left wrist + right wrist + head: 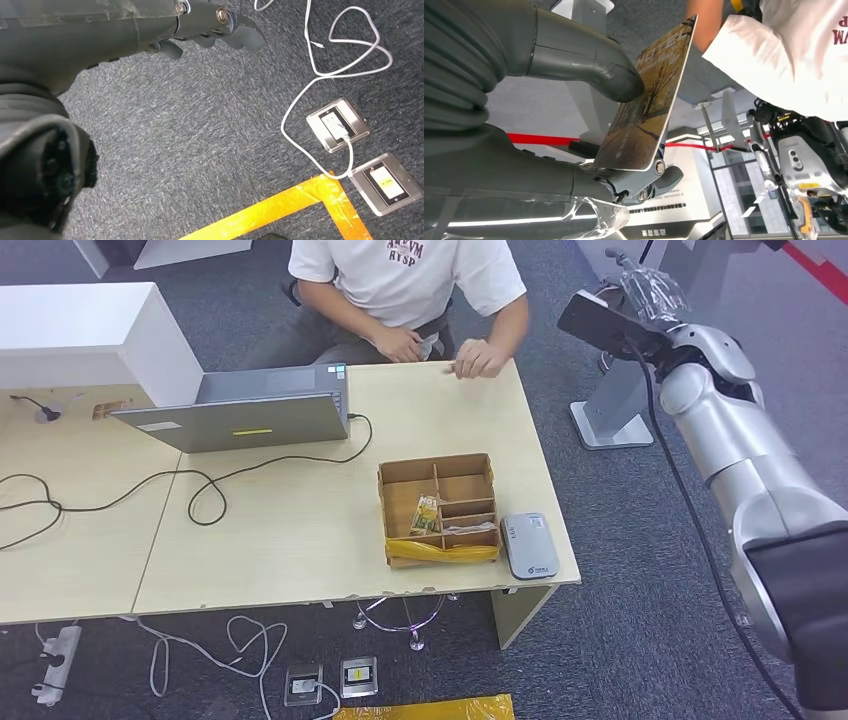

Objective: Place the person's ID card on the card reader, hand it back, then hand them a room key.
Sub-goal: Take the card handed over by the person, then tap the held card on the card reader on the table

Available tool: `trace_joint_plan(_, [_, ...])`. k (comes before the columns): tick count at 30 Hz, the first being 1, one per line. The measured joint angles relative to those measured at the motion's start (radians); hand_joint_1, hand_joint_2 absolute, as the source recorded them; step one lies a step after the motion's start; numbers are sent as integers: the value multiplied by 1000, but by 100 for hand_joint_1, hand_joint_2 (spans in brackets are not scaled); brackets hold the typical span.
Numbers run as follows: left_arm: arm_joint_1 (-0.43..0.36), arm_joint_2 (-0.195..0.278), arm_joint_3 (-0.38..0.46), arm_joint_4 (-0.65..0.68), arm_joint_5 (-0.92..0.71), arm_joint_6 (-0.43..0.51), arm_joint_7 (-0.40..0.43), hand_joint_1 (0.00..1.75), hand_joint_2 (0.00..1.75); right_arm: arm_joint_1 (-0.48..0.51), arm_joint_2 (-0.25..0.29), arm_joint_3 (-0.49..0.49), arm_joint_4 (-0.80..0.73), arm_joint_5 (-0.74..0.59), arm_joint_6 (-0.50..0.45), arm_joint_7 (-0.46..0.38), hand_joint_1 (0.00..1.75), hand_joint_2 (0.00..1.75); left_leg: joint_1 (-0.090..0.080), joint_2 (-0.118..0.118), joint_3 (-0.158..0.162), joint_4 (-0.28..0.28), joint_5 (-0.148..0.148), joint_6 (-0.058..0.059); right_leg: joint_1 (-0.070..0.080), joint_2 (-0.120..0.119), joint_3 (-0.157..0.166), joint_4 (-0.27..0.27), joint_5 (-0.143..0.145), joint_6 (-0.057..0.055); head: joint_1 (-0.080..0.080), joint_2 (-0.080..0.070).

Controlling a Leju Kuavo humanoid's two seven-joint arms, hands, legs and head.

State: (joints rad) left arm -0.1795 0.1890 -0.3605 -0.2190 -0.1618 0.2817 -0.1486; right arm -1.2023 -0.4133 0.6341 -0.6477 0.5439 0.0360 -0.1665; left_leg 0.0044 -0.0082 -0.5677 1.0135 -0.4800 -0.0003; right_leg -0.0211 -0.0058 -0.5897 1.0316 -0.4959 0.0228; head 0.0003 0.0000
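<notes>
A pale wooden bench [300, 530] fills the middle of the head view, with a person in a white printed T-shirt [405, 275] seated at its far edge, at the top centre of the frame. One of the person's hands [478, 360] rests on the bench top near the far right corner; the other is drawn in close to the body. At the upper right of the frame the robot's silver right arm reaches up and away from the bench, and its right hand [640, 300] is raised beside the person, off the bench's right side. In the right wrist view that hand [589, 100] grasps a glossy rectangular room key card printed with autumn trees and the word HOTEL [651, 105]: the thick grey thumb presses on its printed face and darker fingers [654, 180] support its lower edge, with the person's white sleeve in the upper right of that frame. On the bench's near right part sits a brown cardboard tray divided into compartments [440, 505], holding a small yellow-green card, with yellow tape along its front edge. Just to the right of the tray, near the bench's front right corner, lies a flat grey card reader [528, 545]. An open grey laptop [250, 410] stands at the upper left of the bench, a black cable looping from it. In the left wrist view, the left hand [210, 30] hangs over dark grey carpet, fingers loosely apart and grasping nothing, above white cables, two metal floor sockets [360, 155] and a strip of orange floor tape [280, 207].
</notes>
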Motion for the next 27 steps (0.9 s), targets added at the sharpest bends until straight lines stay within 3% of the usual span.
trace_joint_plan(8, [17, -7, 0, 0, 45, 30, -4, 0, 0, 40, -6, 4, 0, -72, 12, 22, 175, 175, 0, 1, 0, 0, 0, 0, 0, 0, 0, -1, 0, 0, 0, 0])
trace_joint_plan(17, [42, -15, 0, 2, 84, 44, -10, 0, 0, 233, -59, -42, -48, -181, 6, 61, 175, 175, 0, 0, 0, 0, 0, 0, 0, 0, 0, -1, 0, 0, 0, 0])
trace_joint_plan(27, [43, -16, 0, 3, 79, 49, -9, 0, 0, 403, -111, -112, -156, -187, 18, 108, 175, 175, 1, 0, 0, 0, -1, 0, 1, 0, 0, -1, 0, 0, 0, 0])
